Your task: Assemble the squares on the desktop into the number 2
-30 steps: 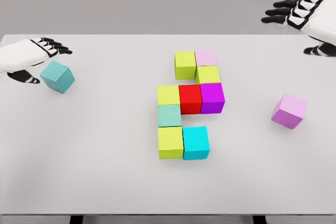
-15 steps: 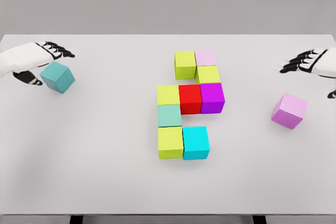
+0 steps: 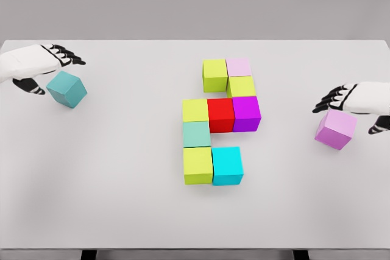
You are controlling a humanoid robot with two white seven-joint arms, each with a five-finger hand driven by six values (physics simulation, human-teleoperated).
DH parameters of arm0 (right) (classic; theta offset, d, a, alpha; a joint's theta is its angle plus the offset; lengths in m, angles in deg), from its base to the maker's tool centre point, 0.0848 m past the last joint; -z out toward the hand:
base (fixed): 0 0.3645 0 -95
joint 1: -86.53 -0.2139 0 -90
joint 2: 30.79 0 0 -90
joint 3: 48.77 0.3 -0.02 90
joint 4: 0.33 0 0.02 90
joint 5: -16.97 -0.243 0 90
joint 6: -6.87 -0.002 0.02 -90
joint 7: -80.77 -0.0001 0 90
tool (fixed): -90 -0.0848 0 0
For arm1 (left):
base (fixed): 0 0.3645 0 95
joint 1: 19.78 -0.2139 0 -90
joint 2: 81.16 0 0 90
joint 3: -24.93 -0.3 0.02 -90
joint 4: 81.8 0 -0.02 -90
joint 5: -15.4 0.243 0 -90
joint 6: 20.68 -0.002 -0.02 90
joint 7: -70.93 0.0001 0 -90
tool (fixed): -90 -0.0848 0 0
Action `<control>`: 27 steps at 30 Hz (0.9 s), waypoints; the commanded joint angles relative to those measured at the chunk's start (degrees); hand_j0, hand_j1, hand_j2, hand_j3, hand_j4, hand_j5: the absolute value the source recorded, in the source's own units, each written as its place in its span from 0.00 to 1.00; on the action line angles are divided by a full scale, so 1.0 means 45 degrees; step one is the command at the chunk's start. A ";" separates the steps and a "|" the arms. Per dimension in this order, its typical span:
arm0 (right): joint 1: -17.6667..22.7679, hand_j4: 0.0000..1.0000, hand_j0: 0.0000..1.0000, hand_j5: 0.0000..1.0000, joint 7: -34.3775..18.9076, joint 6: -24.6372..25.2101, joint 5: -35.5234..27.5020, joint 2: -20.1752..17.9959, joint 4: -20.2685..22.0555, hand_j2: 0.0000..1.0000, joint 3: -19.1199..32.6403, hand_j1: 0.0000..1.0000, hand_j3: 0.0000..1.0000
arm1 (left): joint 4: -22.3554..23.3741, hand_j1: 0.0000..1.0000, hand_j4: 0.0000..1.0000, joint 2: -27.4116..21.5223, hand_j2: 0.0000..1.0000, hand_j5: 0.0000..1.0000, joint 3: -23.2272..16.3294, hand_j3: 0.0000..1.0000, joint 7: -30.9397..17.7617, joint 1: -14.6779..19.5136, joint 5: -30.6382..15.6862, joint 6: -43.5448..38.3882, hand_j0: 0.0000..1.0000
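White and black, the left hand [image 3: 38, 64] sits at the upper left of the frame, fingers spread and holding nothing, its fingertips reaching over the far edge of a teal cube [image 3: 67, 89] that lies turned at an angle just below it. Whether the hand touches that cube cannot be told.

On the pale grey table [image 3: 109, 181], near the middle of the frame, nine cubes are packed edge to edge. The top row is a yellow-green cube [image 3: 215, 75] with a pale pink cube [image 3: 239, 67] on its right. Under the pink one sits a second yellow-green cube [image 3: 242, 86]. The next row down runs, left to right, a third yellow-green cube [image 3: 195, 110], a red cube [image 3: 220, 114] and a magenta cube [image 3: 246, 113]. Below the left end of that row is a mint-green cube [image 3: 197, 133], and beneath it the bottom row holds a fourth yellow-green cube [image 3: 198, 165] and a cyan cube [image 3: 227, 165].

At the right of the frame a lilac cube [image 3: 336, 128] lies apart from the group, turned at an angle. The right hand [image 3: 359, 101] hovers over its far upper side, fingers spread on its left and the thumb on its right, not closed on it.
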 commanded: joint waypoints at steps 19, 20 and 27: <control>0.0136 0.99 0.99 0.99 -0.0011 0.0022 0.1884 0.1389 -0.1390 0.99 -0.0203 0.99 0.99 | 0.0221 1.00 1.00 0.0553 1.00 1.00 -0.0449 1.00 -0.0448 0.0332 0.1091 -0.0010 1.00; 0.0136 0.99 0.99 0.99 -0.0011 0.0022 0.1884 0.1467 -0.1390 0.99 -0.0203 0.99 0.99 | 0.0241 1.00 1.00 0.0553 1.00 1.00 -0.0449 1.00 -0.0448 0.0332 0.1091 -0.0010 1.00; 0.0370 0.97 0.97 0.97 -0.0011 0.0022 0.2392 0.1740 -0.1507 0.97 -0.0203 0.97 0.97 | 0.0319 1.00 1.00 0.0728 1.00 1.00 -0.0449 1.00 -0.0468 0.0352 0.1267 -0.0010 1.00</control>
